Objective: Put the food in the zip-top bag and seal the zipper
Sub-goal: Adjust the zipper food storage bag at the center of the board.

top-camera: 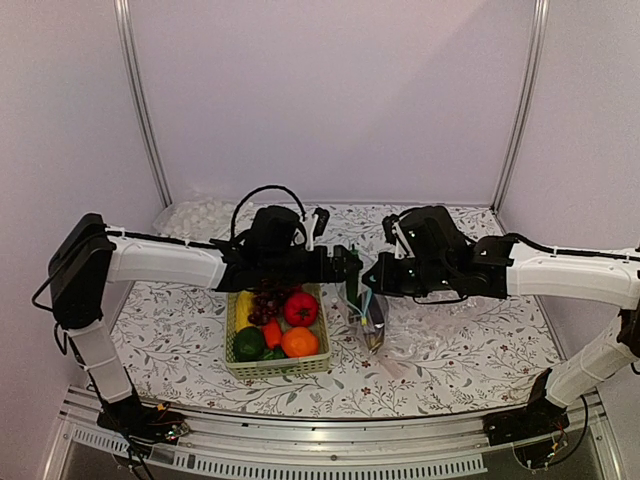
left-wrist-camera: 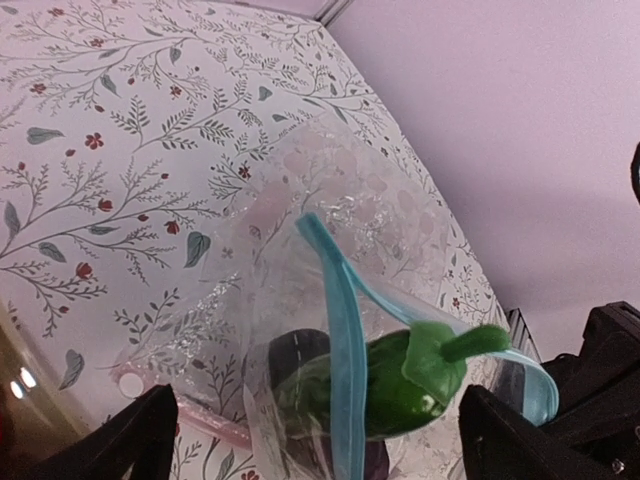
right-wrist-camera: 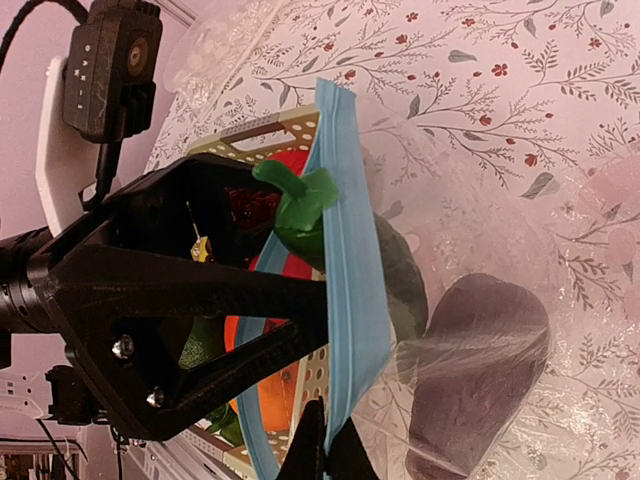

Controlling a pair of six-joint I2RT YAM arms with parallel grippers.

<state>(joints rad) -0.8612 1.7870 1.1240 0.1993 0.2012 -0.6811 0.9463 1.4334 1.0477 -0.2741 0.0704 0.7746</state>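
**Q:** Where is the zip-top bag?

**A:** The zip-top bag (top-camera: 367, 320) is held up over the middle of the floral worktop (top-camera: 450, 350), between the two arms. Its lower end droops toward the front edge. The mouth is open, and the light-blue zipper (left-wrist-camera: 335, 330) curves in a loop around it.

**Q:** What is inside?

**A:** A dark green vegetable (left-wrist-camera: 380, 385) with a paler green stem sits in the mouth, lying across the zipper. A purple eggplant (right-wrist-camera: 480, 360) lies deeper in the bag.

**Q:** What are the arms doing?

**A:** The left fingers (left-wrist-camera: 140, 440) are spread wide, one on each side of the dark green vegetable. One finger is clearly apart from it. I cannot tell whether the other touches it. The right fingers (right-wrist-camera: 312, 445) are clenched on the zipper, pinching the strip at one side of the mouth.

**Q:** And the rest of the food?

**A:** A pale green mesh basket (top-camera: 280, 368) stands just left of the bag, near the front edge. It holds a red fruit (top-camera: 300, 308), an orange (top-camera: 299, 342), a round green piece (top-camera: 248, 343), grapes (top-camera: 266, 300), a carrot (top-camera: 272, 332) and a yellow corn cob (top-camera: 242, 308).
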